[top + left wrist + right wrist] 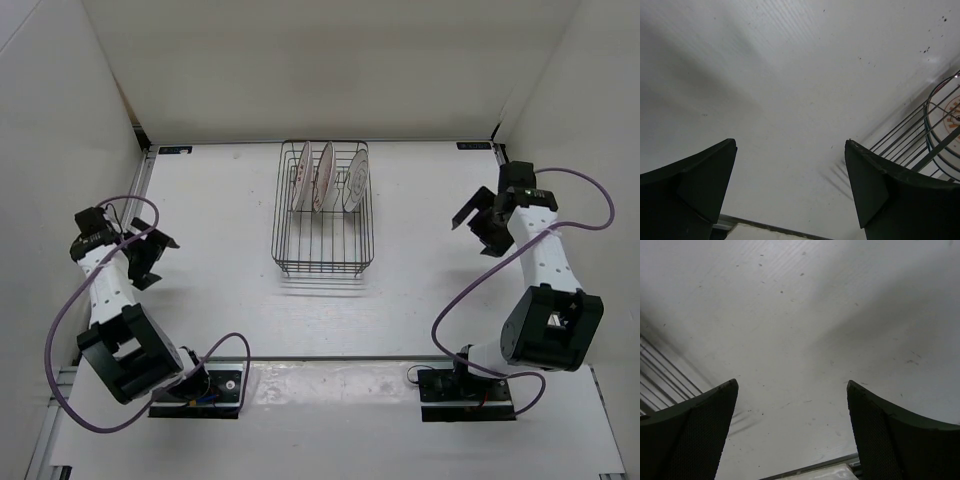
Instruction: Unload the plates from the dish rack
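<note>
Nearest, the arm bases (pixel 200 388) sit bolted at the close edge of the white surface (pixel 220 260). A little farther in, the left tool (pixel 157 258) hangs over bare surface on the left side, its fingers spread apart with nothing between them. The right tool (pixel 477 233) hangs on the right side, likewise parted and empty. Both are well apart from the dish rack (pixel 325 268), which stands between them toward the back of the surface. In the rack's far half the three plates (pixel 324 177) stand on edge side by side — two with reddish patterns at left and middle, the grey-marked plate (pixel 355 180) at right.
</note>
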`<move>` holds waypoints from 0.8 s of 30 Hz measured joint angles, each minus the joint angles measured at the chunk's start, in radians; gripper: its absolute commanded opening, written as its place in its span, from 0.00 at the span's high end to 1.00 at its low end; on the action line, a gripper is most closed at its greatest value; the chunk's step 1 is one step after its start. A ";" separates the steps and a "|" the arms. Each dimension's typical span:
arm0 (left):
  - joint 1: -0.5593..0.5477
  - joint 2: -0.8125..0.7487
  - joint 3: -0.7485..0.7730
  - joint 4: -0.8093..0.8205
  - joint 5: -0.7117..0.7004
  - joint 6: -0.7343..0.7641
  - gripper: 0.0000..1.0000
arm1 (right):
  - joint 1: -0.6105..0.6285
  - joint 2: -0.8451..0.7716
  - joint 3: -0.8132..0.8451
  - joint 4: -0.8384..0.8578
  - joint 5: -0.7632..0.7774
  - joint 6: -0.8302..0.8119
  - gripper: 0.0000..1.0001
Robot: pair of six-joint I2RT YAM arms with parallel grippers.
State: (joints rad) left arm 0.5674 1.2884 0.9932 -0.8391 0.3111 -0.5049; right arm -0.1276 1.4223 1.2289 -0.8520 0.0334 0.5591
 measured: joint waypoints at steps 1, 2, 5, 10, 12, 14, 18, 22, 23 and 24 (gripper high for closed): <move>-0.001 -0.006 -0.010 -0.012 0.000 0.007 0.00 | -0.011 0.000 -0.003 -0.017 0.014 0.009 0.10; -0.001 -0.009 -0.018 -0.022 0.000 0.012 0.00 | -0.017 0.000 -0.003 -0.026 0.026 0.012 0.10; -0.001 -0.009 -0.031 -0.040 0.000 0.026 0.00 | -0.034 0.000 -0.002 -0.030 0.058 0.023 0.10; -0.001 0.001 -0.036 -0.039 0.028 0.025 0.00 | -0.057 0.087 0.091 -0.047 -0.008 0.005 0.17; -0.001 0.006 -0.036 -0.038 0.040 0.022 0.00 | -0.069 0.172 0.216 -0.069 -0.047 -0.019 0.31; -0.001 0.010 -0.036 -0.035 0.046 0.016 0.00 | -0.075 0.240 0.335 -0.061 -0.070 -0.021 0.28; -0.001 0.013 -0.036 -0.027 0.068 0.000 0.00 | -0.075 0.262 0.418 -0.055 -0.075 -0.027 0.16; -0.001 0.015 -0.036 -0.010 0.091 -0.017 0.00 | -0.075 0.259 0.424 -0.063 -0.074 -0.047 0.10; -0.001 0.017 -0.036 -0.006 0.095 -0.021 0.00 | -0.074 0.259 0.424 -0.064 -0.075 -0.049 0.10; -0.001 0.021 -0.036 -0.001 0.099 -0.026 0.00 | -0.075 0.258 0.424 -0.064 -0.078 -0.051 0.10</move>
State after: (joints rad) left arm 0.5663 1.3094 0.9569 -0.8398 0.4103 -0.5304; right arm -0.2024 1.6806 1.6527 -0.9161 -0.0444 0.5079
